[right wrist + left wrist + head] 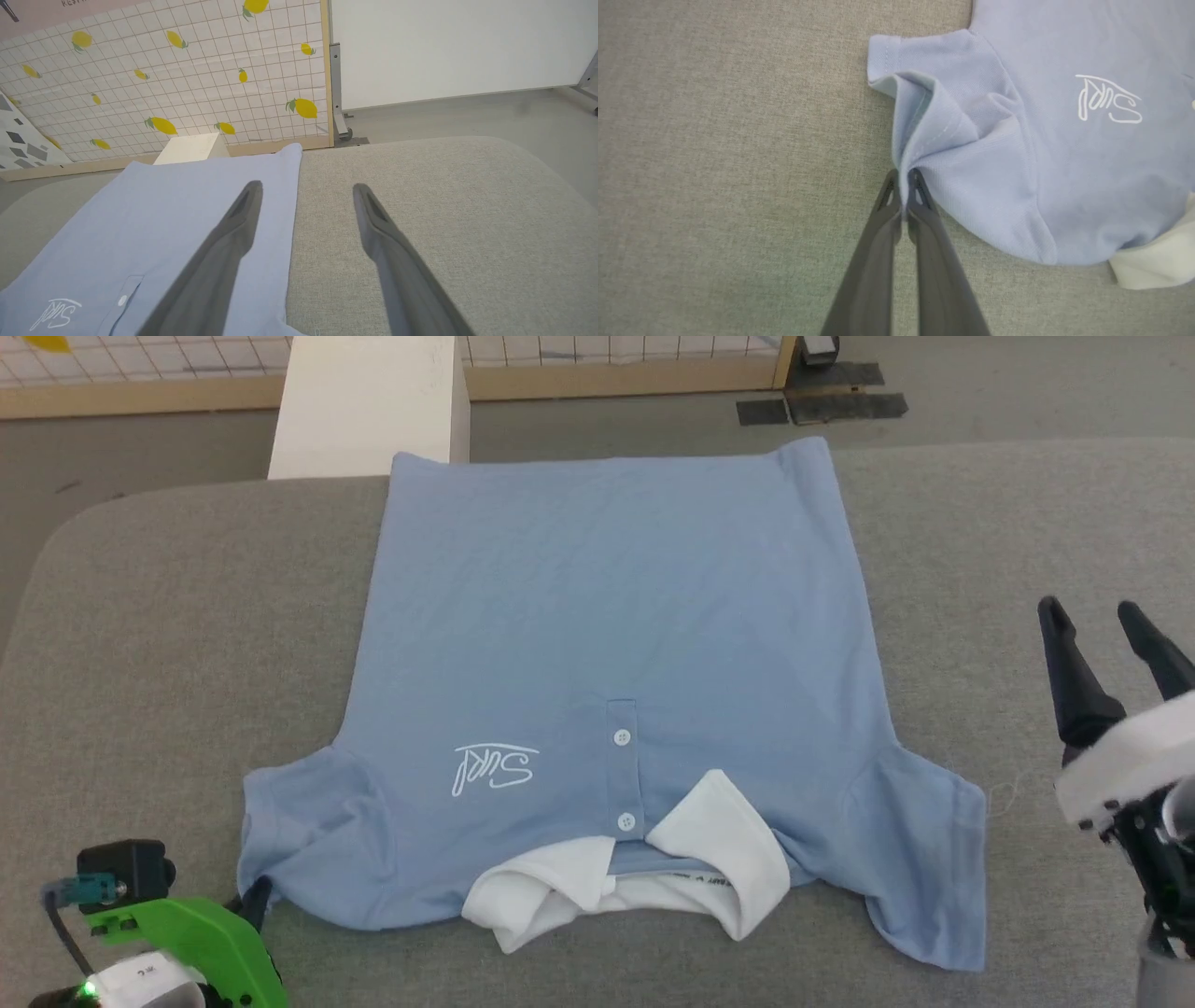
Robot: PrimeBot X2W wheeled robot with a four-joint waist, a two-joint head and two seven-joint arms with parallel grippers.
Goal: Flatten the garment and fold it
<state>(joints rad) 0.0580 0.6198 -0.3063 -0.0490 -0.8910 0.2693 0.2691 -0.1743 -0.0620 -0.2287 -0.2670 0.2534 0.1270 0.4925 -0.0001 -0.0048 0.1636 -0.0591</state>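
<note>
The garment (607, 644), a light blue polo shirt with a white collar (709, 849), lies face up on the grey table with its collar toward me and its hem at the far edge. Its white logo (495, 768) shows upside down. My left gripper (903, 176) is shut on the bunched edge of the garment's left sleeve (924, 116), at the head view's lower left (254, 896). My right gripper (1092, 611) stands open above the table, to the right of the garment, with nothing between its fingers (243, 205). The right sleeve (934, 859) lies flat.
The grey padded table (187, 616) has rounded far corners and bare room on both sides of the shirt. A white box (373, 401) stands behind the far edge. Beyond it are a lemon-patterned tiled panel (163, 70) and grey floor (467, 112).
</note>
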